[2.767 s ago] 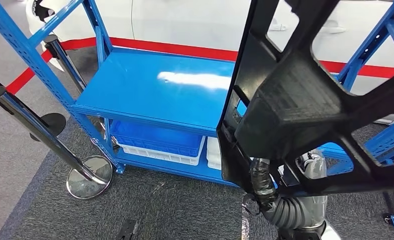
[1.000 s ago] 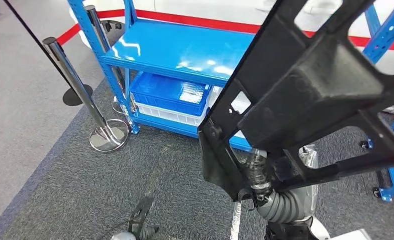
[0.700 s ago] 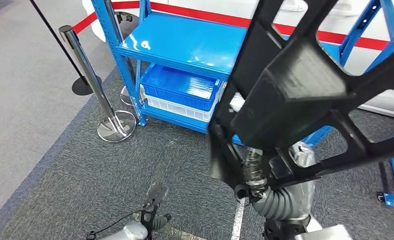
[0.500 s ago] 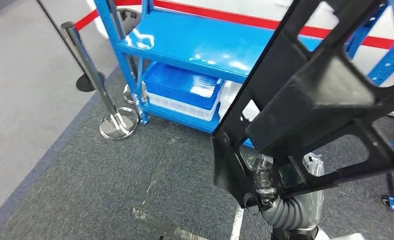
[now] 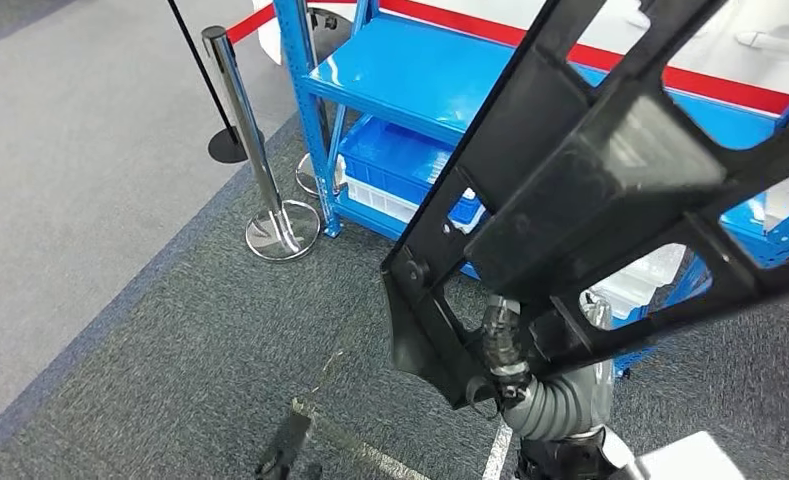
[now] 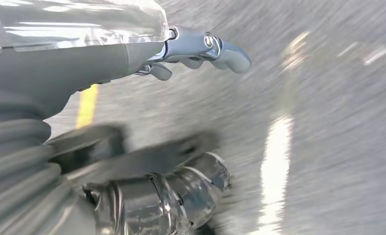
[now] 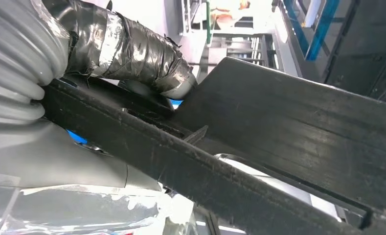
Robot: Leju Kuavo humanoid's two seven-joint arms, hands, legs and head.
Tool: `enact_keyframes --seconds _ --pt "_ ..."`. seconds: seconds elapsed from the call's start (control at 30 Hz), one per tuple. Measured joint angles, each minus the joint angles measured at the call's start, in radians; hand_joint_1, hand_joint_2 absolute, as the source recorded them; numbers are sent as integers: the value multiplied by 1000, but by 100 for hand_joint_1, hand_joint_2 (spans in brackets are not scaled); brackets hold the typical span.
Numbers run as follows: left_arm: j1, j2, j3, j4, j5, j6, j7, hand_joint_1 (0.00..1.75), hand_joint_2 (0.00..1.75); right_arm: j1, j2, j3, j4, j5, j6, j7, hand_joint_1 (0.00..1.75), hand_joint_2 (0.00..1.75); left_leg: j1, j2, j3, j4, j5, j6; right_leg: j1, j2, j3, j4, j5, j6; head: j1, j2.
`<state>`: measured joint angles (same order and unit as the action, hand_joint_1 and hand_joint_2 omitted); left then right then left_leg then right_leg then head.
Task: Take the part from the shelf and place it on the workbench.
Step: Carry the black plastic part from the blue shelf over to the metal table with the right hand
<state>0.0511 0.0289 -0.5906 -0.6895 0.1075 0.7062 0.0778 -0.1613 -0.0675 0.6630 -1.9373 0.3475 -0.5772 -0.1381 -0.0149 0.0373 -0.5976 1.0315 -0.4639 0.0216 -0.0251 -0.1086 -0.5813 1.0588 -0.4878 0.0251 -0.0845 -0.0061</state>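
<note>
A large black plastic part, a frame of thick ribs with open windows, hangs close before the head camera and hides much of the scene's right half. My right hand grips its lower bar from beneath, with the ribbed grey wrist below it. In the right wrist view the taped thumb lies over the part. My left hand hangs over blurred grey carpet, its fingers apart and nothing in it. The blue shelf stands behind the part, its upper board bare.
A blue bin sits on a white bin on the shelf's lowest level. A chrome stanchion stands at the shelf's left corner, another base further back. Grey carpet stretches to the left, with a white floor line near my body.
The whole picture has shifted, so the camera moved: shelf and stanchions now sit further right and higher. The black part stays gripped in my right hand.
</note>
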Motion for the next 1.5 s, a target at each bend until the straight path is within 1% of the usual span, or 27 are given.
enact_keyframes --seconds 0.07,0.13,0.17,0.23,0.3,0.33,0.37,0.43,0.5,0.57,0.63,0.7,0.73,0.8,0.83,0.9,0.97,1.07,1.13,1.2,1.23,1.27,1.3,1.37,1.4,1.43,1.5 --pt "-1 -29 92 16 -34 0 -56 0 175 -7 2 0 5 -8 -3 -5 175 175 5 -19 7 -14 11 15 -1 39 -15 38 -28 8 4 0" --pt "-4 -56 172 28 -65 1 -69 0 175 -9 3 0 12 -8 -8 -10 175 175 6 -38 7 -19 16 28 -1 89 -67 148 -85 8 8 0" --pt "-3 -68 204 32 -82 0 -67 0 175 -9 2 0 16 -9 -14 -14 175 175 5 -49 6 -18 17 33 1 98 -98 209 -106 7 10 0" --pt "3 -77 251 42 -106 -11 -80 0 175 -13 2 0 26 -40 -34 -35 175 175 2 -75 5 -14 16 33 4 103 -123 251 -98 5 10 0" --pt "-17 -67 306 99 -117 -37 -153 0 175 -37 5 5 43 -111 -59 -79 175 175 2 -104 3 -5 14 31 6 118 -86 159 -29 0 11 0" --pt "-38 -63 344 141 -121 -48 -202 0 175 -52 9 9 52 -140 -69 -98 175 175 2 -118 -3 1 12 27 5 142 -61 99 -3 -5 11 0" --pt "-62 -63 387 183 -124 -56 -248 0 175 -65 14 13 61 -158 -76 -110 175 175 3 -131 -11 9 10 23 2 165 -41 49 14 -7 10 0" --pt "-99 -68 461 236 -127 -66 -296 0 175 -72 23 19 73 -175 -85 -118 175 175 8 -155 -27 17 13 11 3 188 -28 11 14 -11 9 0" --pt "-113 -68 511 276 -128 -78 -307 0 175 -74 33 25 83 -195 -89 -131 175 175 12 -171 -35 12 18 -2 2 168 -24 2 17 -18 10 0" --pt "-113 -73 543 311 -131 -89 -310 0 175 -79 43 33 91 -210 -90 -142 175 175 9 -132 -49 37 4 -15 -4 145 -15 -10 21 -26 1 0" --pt "-113 -81 565 339 -132 -94 -313 0 175 -81 50 40 97 -217 -90 -146 175 175 11 -71 -100 132 -41 -30 -6 118 -7 -16 20 -31 -10 0" --pt "-119 -88 582 361 -133 -97 -315 0 175 -81 51 42 103 -222 -91 -146 175 175 22 -51 -164 240 -75 -41 -5 89 -4 -16 15 -33 -12 0" --pt "-120 -90 591 371 -134 -97 -316 0 175 -81 52 43 107 -224 -91 -147 175 175 26 -47 -180 260 -71 -45 -5 76 -2 -15 11 -32 -13 0" --pt "-120 -91 603 386 -139 -105 -318 0 175 -81 53 43 111 -226 -92 -148 175 175 32 -38 -153 196 -17 -49 -7 54 7 -14 3 -27 -13 0" --pt "-121 -91 606 391 -144 -112 -318 0 175 -81 55 43 111 -227 -92 -150 175 175 33 -28 -119 127 17 -50 -9 44 14 -14 -2 -23 -13 0" --pt "-128 -92 606 398 -154 -136 -311 0 175 -83 59 44 113 -229 -92 -157 175 175 24 0 -63 23 52 -42 -6 26 27 -19 -11 -12 -13 0" --pt "-135 -92 606 407 -161 -165 -297 0 175 -90 64 52 117 -230 -92 -162 175 175 13 10 -50 -1 47 -27 -1 12 36 -27 -15 -1 -11 0" --pt "-134 -91 607 422 -163 -207 -270 0 175 -100 71 68 130 -232 -90 -165 175 175 13 -14 -46 -6 44 -8 -1 4 50 -36 -23 17 -7 0" --pt "-132 -90 607 429 -165 -250 -243 0 175 -106 75 73 136 -225 -91 -166 175 175 19 -31 -35 -14 44 4 -3 38 39 5 -54 22 -4 0" --pt "-134 -88 607 437 -174 -303 -215 0 175 -106 75 78 141 -209 -97 -165 175 175 19 -50 -29 -17 41 17 -1 81 -23 124 -106 17 0 0" --pt "-136 -86 607 441 -179 -328 -202 0 175 -103 75 80 144 -202 -101 -163 175 175 17 -62 -28 -16 40 21 2 91 -61 186 -122 13 1 0" --pt "-137 -84 607 445 -185 -351 -190 0 175 -99 75 82 148 -194 -105 -162 175 175 14 -75 -26 -15 38 25 5 97 -92 228 -122 9 2 0" --pt "-137 -82 607 448 -191 -367 -181 0 175 -95 75 83 150 -188 -109 -160 175 175 11 -89 -24 -13 35 25 8 101 -106 232 -103 6 2 0" --pt "-136 -80 607 452 -197 -379 -172 0 175 -90 74 83 152 -177 -112 -155 175 175 8 -117 -18 -6 27 24 12 121 -85 139 -24 -5 2 0" --pt "-136 -79 607 453 -200 -379 -170 0 175 -87 74 83 152 -171 -113 -150 175 175 7 -130 -18 -1 22 22 12 146 -67 82 8 -11 2 0" --pt "-137 -77 607 454 -201 -378 -169 0 175 -83 74 83 151 -165 -115 -147 175 175 7 -141 -19 4 18 19 10 169 -50 33 27 -14 1 0" --pt "-134 -75 607 457 -205 -376 -168 0 175 -71 73 83 150 -158 -117 -141 175 175 11 -160 -27 8 16 8 9 194 -34 -2 26 -16 1 0"
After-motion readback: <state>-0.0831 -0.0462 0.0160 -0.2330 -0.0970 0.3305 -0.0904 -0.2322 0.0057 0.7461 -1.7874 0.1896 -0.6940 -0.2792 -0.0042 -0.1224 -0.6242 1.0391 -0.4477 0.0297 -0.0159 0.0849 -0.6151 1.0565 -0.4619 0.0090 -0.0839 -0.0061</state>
